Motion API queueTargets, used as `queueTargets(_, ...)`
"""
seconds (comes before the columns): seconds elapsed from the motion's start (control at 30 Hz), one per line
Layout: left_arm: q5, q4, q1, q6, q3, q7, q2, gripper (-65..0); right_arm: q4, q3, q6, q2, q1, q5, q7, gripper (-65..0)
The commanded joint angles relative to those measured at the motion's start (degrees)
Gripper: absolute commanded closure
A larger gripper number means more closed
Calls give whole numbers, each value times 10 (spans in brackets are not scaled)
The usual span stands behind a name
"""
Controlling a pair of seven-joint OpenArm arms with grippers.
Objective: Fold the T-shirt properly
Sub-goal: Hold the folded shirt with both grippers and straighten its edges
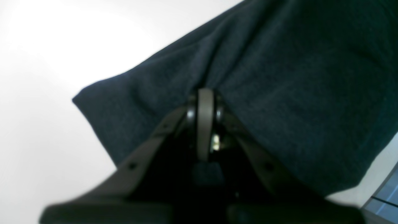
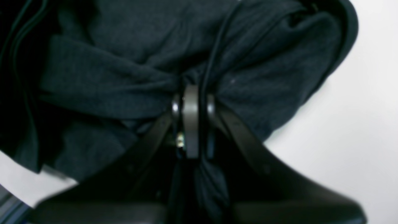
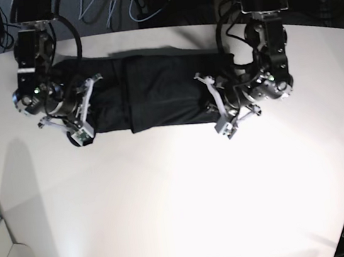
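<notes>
On the left wrist camera, my left gripper (image 1: pixel 205 102) has its jaws fully closed, and the dark cloth of the T-shirt (image 1: pixel 279 93) puckers into them, so I read that as a pinch on a flat edge of the fabric. A bare patch of white table (image 1: pixel 40 93) shows to one side.

On the right wrist camera, my right gripper (image 2: pixel 191 105) is closed tight too, with a bunch of rumpled cloth gathered between the jaws and some hanging down below them. This end of the T-shirt (image 2: pixel 108 77) is far more creased than the other.

From the base camera, the T-shirt (image 3: pixel 155 96) lies as a long narrow band across the far part of the table (image 3: pixel 181 197), already folded lengthwise by the look of it. The right gripper (image 3: pixel 75 119) sits at the band's end on the picture's left, the left gripper (image 3: pixel 227 112) at the end on the picture's right.

I judge the step in hand to be gripping both ends, ready for the crosswise fold. Next I would need to lift both ends together, keep the cloth taut, and carry one end over onto the other without dragging the layers apart; the bunched right end may want smoothing.

Count: one T-shirt, two grippers, one table.
</notes>
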Motion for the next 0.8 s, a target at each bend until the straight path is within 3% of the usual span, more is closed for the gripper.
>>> queueTargets(0.0,19,3,-3,5,-2,16,-4,0,1,-1,-2,2,-1,-3,-1,-2)
queueTargets(0.13,19,3,-4,5,-2,16,-4,0,2,1,-2,2,-5,-4,22,-2)
queueTargets(0.57,18,4,-29,5,-4,17,-2,0,18,2,-2,37,35,-5,18,-2)
queueTargets(0.77,17,9,-39,5,-4,17,1,0,69,2,-2,37,32,-6,16,-2)
